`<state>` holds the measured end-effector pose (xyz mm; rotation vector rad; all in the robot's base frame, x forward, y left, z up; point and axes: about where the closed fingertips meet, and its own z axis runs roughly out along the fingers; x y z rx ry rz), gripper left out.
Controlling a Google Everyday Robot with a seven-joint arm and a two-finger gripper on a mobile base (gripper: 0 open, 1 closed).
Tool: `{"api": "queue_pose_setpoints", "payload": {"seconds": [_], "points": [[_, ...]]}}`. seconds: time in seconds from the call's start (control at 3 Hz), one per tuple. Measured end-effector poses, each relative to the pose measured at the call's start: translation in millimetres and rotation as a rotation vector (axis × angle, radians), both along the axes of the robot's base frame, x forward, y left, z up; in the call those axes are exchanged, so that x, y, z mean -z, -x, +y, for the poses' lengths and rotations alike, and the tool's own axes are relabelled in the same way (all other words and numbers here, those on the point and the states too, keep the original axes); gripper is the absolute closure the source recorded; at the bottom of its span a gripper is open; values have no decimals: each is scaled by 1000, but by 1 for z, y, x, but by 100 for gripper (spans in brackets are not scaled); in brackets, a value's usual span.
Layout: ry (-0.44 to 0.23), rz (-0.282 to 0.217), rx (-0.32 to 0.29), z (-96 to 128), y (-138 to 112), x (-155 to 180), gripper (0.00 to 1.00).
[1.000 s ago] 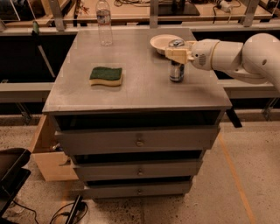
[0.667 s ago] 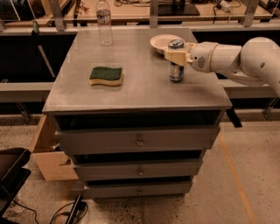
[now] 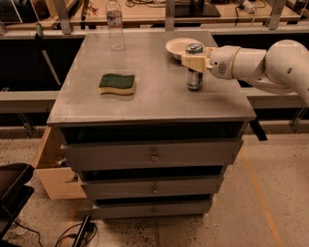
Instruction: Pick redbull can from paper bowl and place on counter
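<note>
The claw (image 3: 195, 61) reaches in from the right side of the table (image 3: 159, 103) on a white arm (image 3: 263, 65) that crosses above the table's right edge. Its pale fingers (image 3: 193, 61) are opening around the upper body of the redbull can (image 3: 194, 80), just under the silver top. The can stands upright and its base looks to be down on the grey metal surface. It is out of the paper bowl (image 3: 175, 47) and just in front of it. Whether can and bowl touch cannot be told, since the claw covers the gap.

The bowl sits close to the back edge, right of the middle. The can is in the right half of the table, well in from the front edge and nearer the right edge than the left.

A green-and-yellow sponge (image 3: 117, 83) lies flat left of the middle, well apart from the can, and a broad bare stretch of metal runs between them. A clear water bottle (image 3: 115, 26) stands upright near the back edge on the left. The front strip of the table carries nothing from corner to corner.

Below the top are three grey drawer fronts (image 3: 153, 155) with round knobs — each stands slightly out. At the lower left a light wooden drawer (image 3: 50, 169) is pulled open beside the cabinet. A light wooden workbench (image 3: 145, 10) runs along behind the back edge.
</note>
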<state>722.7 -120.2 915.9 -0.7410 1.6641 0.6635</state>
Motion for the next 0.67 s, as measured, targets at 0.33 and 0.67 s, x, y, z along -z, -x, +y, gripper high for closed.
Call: {"api": "queue_pose_setpoints", "payload": {"seconds": [0.33,0.67], "points": [[-1,1,-5,3,0,0,35],[-1,2,-9,6,0,1,13]]}}
